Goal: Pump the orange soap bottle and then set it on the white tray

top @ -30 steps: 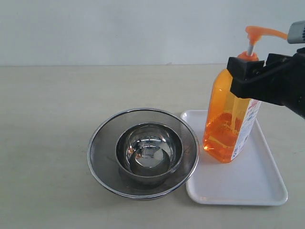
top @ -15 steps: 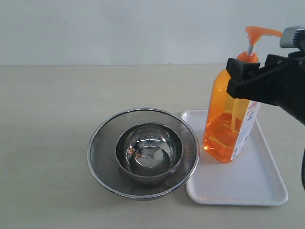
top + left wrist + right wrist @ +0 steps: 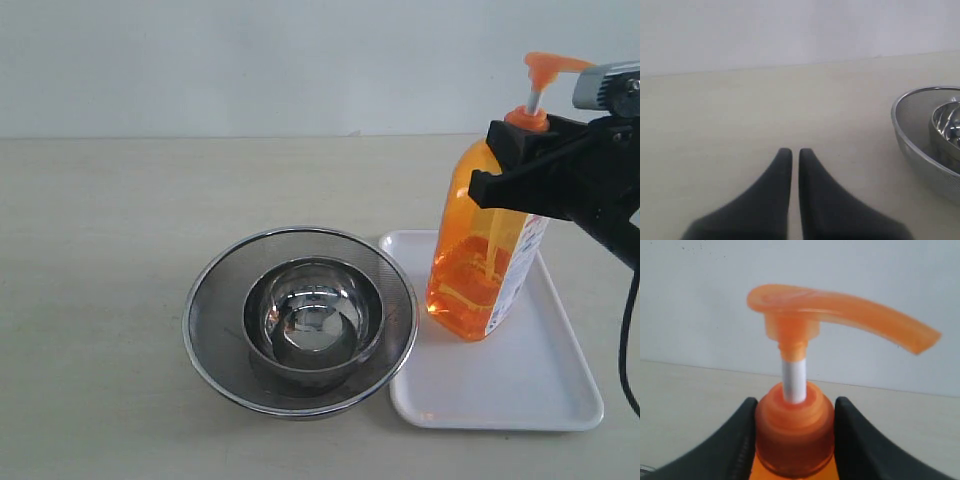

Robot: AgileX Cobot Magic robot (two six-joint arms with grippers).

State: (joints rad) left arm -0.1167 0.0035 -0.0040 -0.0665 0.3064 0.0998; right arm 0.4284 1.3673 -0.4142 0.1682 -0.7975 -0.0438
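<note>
The orange soap bottle (image 3: 470,270) stands on the white tray (image 3: 520,390), near the tray's far left corner, and leans slightly to the right. My right gripper (image 3: 487,160) is shut on the bottle's neck. In the right wrist view both black fingers press the sides of the orange collar (image 3: 795,435), with the gripper (image 3: 796,405) just under the white stem. The pump head (image 3: 805,305) is raised, and its spout points away to one side. My left gripper (image 3: 791,151) is shut on nothing, low over bare table beside the strainer.
A round steel mesh strainer (image 3: 215,330) with a steel bowl (image 3: 313,320) inside it sits just left of the tray, almost touching its rim. The strainer's edge (image 3: 910,130) shows in the left wrist view. A pale wall runs behind the table.
My right gripper's fingers have closed in on the bottle's neck. The top of the bottle has shifted a little to the right and the pump head has turned. The left arm has not moved.
</note>
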